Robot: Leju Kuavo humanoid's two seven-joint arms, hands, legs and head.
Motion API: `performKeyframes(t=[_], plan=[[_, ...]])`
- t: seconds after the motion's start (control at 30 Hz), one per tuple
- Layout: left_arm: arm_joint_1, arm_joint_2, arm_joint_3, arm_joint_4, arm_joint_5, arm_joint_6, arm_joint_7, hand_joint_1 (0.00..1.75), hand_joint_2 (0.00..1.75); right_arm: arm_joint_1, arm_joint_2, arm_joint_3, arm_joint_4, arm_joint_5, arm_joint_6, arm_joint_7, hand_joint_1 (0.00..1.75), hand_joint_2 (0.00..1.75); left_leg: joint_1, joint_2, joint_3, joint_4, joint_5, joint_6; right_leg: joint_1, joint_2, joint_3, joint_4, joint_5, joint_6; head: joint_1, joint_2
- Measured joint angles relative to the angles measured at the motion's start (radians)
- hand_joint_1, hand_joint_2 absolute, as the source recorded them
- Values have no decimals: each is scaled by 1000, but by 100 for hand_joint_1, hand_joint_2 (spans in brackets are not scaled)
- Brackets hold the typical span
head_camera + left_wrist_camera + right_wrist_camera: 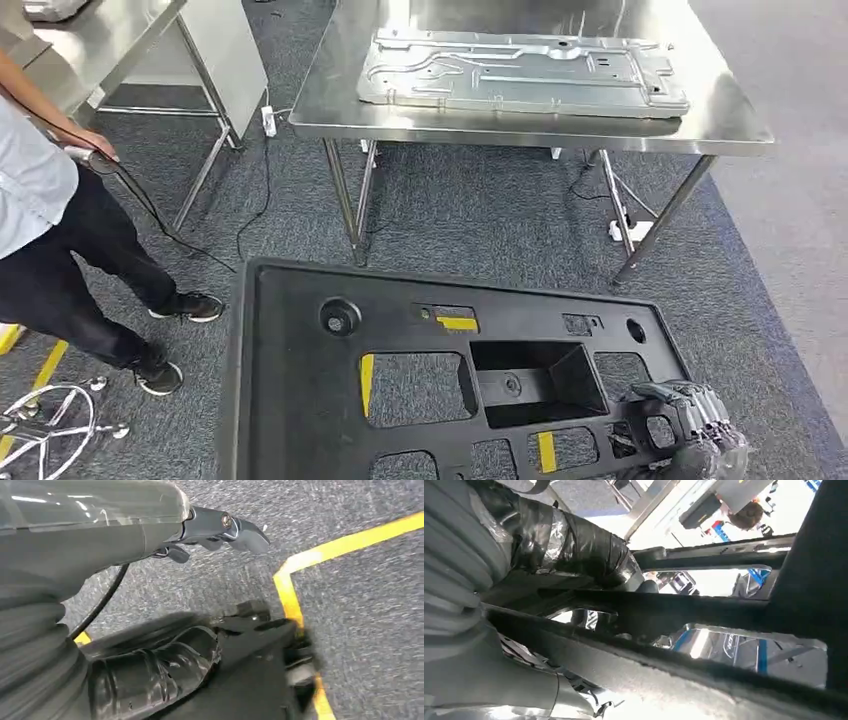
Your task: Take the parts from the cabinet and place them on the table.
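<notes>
Right hand (688, 425) grips the matte black cut-out panel (300, 400) — left hand's (220, 527) grip unclear.

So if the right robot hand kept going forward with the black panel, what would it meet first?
Probably the stainless steel table, whose near edge lies ahead of the right robot hand and the large black plastic panel it grips; depth is unclear.

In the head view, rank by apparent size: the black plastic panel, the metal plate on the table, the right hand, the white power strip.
1. black plastic panel, though it is nearest the camera, which inflates it
2. metal plate
3. right hand
4. white power strip
</notes>
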Motion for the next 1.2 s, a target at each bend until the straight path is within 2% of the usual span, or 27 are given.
performKeyframes(t=[0.03, 0.13, 0.17, 0.2, 0.23, 0.3, 0.33, 0.37, 0.4, 0.43, 0.5, 0.53, 0.57, 0.63, 0.67, 0.7, 0.73, 0.8, 0.83, 0.87, 0.9, 0.93, 1.0, 1.03, 1.07, 1.17, 1.2], plan=[[0, 3, 0, 0, 0, 0, 0, 0, 175, 0, 0, 0, 1, -3, 0, 0, 175, 175, -3, -3, 9, -17, -15, 6, 8, 0, -3, 4, -4, 6, 1, 0], [-2, 3, 0, 0, -1, -1, 2, 0, 175, -1, 0, 2, 1, -6, 0, 1, 175, 175, -9, -2, 13, -28, -15, 7, -3, 2, -4, -1, -3, 20, 0, 0], [-1, 2, 0, 0, -1, -1, 2, 0, 175, -1, 0, 2, 0, -6, 0, 1, 175, 175, 1, -2, 19, -40, -10, 14, 5, 2, 0, -2, -5, 27, 1, 0], [0, 2, 0, 0, -1, -1, 2, 0, 175, 1, 0, 2, -1, -6, 0, 1, 175, 175, 4, 2, 30, -51, -5, 17, 1, 0, 1, 10, -14, 31, 0, 0], [-1, 2, 0, 0, -1, -1, 2, 0, 175, -1, -1, 2, -2, -7, 0, 1, 175, 175, 6, 4, 35, -58, -4, 23, -1, -4, -16, 46, -37, 39, 8, 0], [-3, 2, 0, 0, -1, -2, 2, 0, 175, -2, -2, 2, -1, -11, 0, 2, 175, 175, 6, 5, 36, -58, -7, 28, -10, -4, -91, 187, -104, 49, 7, 0], [-3, 2, 0, 0, -1, -3, 2, 0, 175, -1, -2, 2, 0, -13, 0, 2, 175, 175, 6, 6, 37, -58, -10, 28, -15, -4, -135, 262, -129, 55, 6, 0], [-2, 2, 0, 0, -1, -2, 2, 0, 175, -1, -3, 2, 1, -15, 0, 2, 175, 175, 6, 7, 39, -57, -12, 26, -20, -4, -159, 296, -125, 59, 6, 0], [-2, 2, 0, 0, -2, -2, 2, 0, 175, -1, -3, 2, 1, -17, 0, 2, 175, 175, 8, 6, 43, -57, -15, 23, -26, -6, -156, 275, -95, 64, 7, 0], [-1, 2, 0, 0, -1, -2, 2, 0, 175, -1, -3, 2, 1, -17, 0, 2, 175, 175, 9, 6, 49, -56, -20, 20, -30, -8, -130, 216, -50, 66, 6, 0], [0, 2, 0, 0, -2, -2, 2, 0, 175, -2, -3, 2, 1, -17, 0, 2, 175, 175, 14, 5, 64, -52, -33, 9, -36, -14, -49, 42, 48, 71, 6, 0], [0, 2, 0, 0, -2, -2, 2, 0, 175, -5, -4, 2, 2, -17, 0, 2, 175, 175, 10, 6, 60, -52, -39, 0, -31, -15, -32, 18, 26, 69, 7, 0], [-3, 2, 0, 0, -2, -2, 2, 0, 175, -6, -4, 3, 2, -18, 0, 0, 175, 175, 9, 5, 63, -45, -44, -7, -25, -12, -32, 3, 23, 58, 7, 0], [-5, 2, 0, 0, -2, -2, 2, 0, 175, -5, -5, 5, 3, -18, 0, 1, 175, 175, 7, 7, 64, -55, -40, -17, -23, -10, -38, 8, 21, 46, 6, 0], [-7, 2, 0, 0, -2, -2, 2, 0, 175, -5, -5, 6, 3, -18, 0, 1, 175, 175, 9, 8, 69, -56, -43, -23, -25, -7, -36, 5, 22, 37, 6, 0], [-8, 2, 0, 0, -2, -2, 2, 0, 175, -6, -5, 8, 3, -18, 0, 1, 175, 175, 14, 7, 69, -49, -54, -29, -30, -8, -27, -3, 24, 28, 5, 0], [-8, 2, 0, 0, -2, -3, 1, 0, 175, -7, -6, 10, 3, -18, 0, 1, 175, 175, 13, 5, 56, -13, -73, -29, -28, -9, -22, -5, 20, 20, 6, 0], [-7, 2, 0, 0, -2, -4, 1, 0, 175, -8, -6, 13, 3, -17, 0, 1, 175, 175, 12, 5, -27, 142, -139, -29, -23, -11, -18, -5, 15, 11, 4, 0], [-5, 2, 0, 0, -2, -5, 1, 0, 175, -8, -8, 15, 5, -17, 0, 1, 175, 175, 12, 5, -68, 213, -161, -29, -19, -12, -16, -5, 12, 7, 3, 0], [-3, 2, 0, 0, -2, -5, 1, 0, 175, -8, -8, 16, 6, -17, 0, 1, 175, 175, 12, 5, -100, 260, -164, -28, -16, -11, -13, -4, 10, 3, 3, 0], [-1, 2, 0, 0, -2, -5, 1, 0, 175, -8, -9, 16, 9, -17, 0, 1, 175, 175, 12, 5, -110, 261, -146, -27, -14, -9, -9, -4, 7, 2, 3, 0], [0, 2, 1, 0, -2, -6, 1, 0, 175, -8, -9, 17, 9, -17, 0, 2, 175, 175, 11, 5, -98, 216, -102, -23, -12, -6, -3, -4, 3, 2, 3, 0], [-1, 2, 1, 0, -3, -7, 1, 0, 175, -9, -10, 18, 10, -13, 0, 4, 175, 175, 8, 3, -31, 48, 4, -9, -10, -4, 12, -4, -6, 6, 3, 0], [0, 3, 1, 0, -3, -7, 1, 0, 175, -11, -10, 20, 10, -12, 0, 6, 175, 175, 3, 1, -12, 0, 8, 0, -9, -4, 12, -3, -11, 10, 5, 0], [-2, 3, 1, 0, -4, -7, 1, 0, 175, -12, -12, 22, 11, -9, 1, 10, 175, 175, 1, 1, -1, -27, 0, -2, -3, -2, 9, 3, -16, 18, 4, 0], [-3, 3, 1, 0, -5, -8, 0, 0, 175, -14, -17, 29, 12, -2, 2, 16, 175, 175, -6, 0, -3, -24, -2, 6, -9, -3, 12, -6, -16, 33, 4, 0], [-1, 2, 1, 0, -5, -8, 0, 0, 175, -14, -18, 31, 11, -2, 2, 18, 175, 175, 7, 2, 7, -39, 4, 15, -9, -4, 16, -1, -23, 40, 3, 0]])
